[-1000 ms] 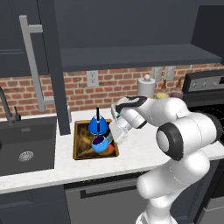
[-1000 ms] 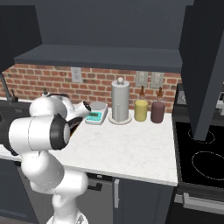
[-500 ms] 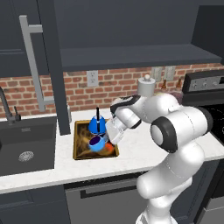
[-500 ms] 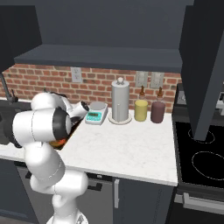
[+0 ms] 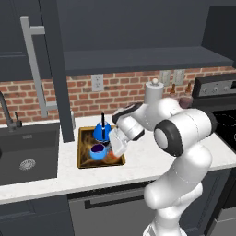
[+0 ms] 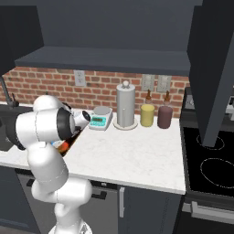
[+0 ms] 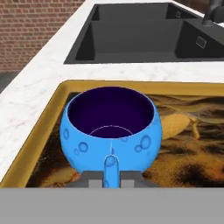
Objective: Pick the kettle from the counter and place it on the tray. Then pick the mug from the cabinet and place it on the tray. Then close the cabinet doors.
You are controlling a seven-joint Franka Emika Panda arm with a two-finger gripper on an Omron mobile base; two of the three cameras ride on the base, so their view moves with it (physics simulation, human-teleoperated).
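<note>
Tool (image 7: 111,178) pinching the mug (image 7: 110,127) by its handle, now lower over the tray (image 7: 46,127), near its front rim; kettle (image 5: 102,132) behind.

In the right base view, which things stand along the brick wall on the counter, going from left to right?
Kitchen scale → paper towel holder → yellow jar → dark red jar.

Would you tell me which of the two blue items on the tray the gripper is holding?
The mug, the small open cup with a dark inside; the gripper is shut on its little side handle. The kettle, with its black arched handle, stands free behind it on the tray.
</note>
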